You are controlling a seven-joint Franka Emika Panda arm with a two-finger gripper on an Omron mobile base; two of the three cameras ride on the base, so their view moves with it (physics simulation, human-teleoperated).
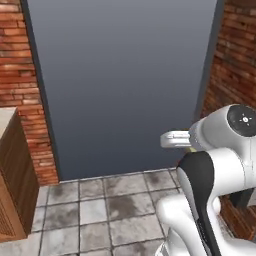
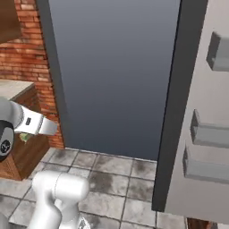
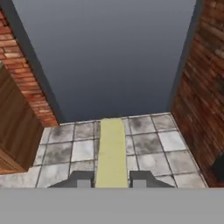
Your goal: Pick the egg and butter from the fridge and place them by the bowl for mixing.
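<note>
Hand view: butter [image 3: 111, 151] between gripper [image 3: 111, 179] fingertips

One fridge [image 1: 122, 85] is present, a plain grey backdrop occupying the centre toward twelve o'clock. One open fridge door [image 2: 201, 134] stands at three o'clock in the right base view, carrying three grey door bins [image 2: 208, 132]. One pale yellow stick of butter [image 3: 112, 151] is counted at six o'clock in the hand view. One wooden cabinet [image 1: 15, 185] sits at eight o'clock. Two brick wall sections [image 1: 30, 75] flank the backdrop.
</note>
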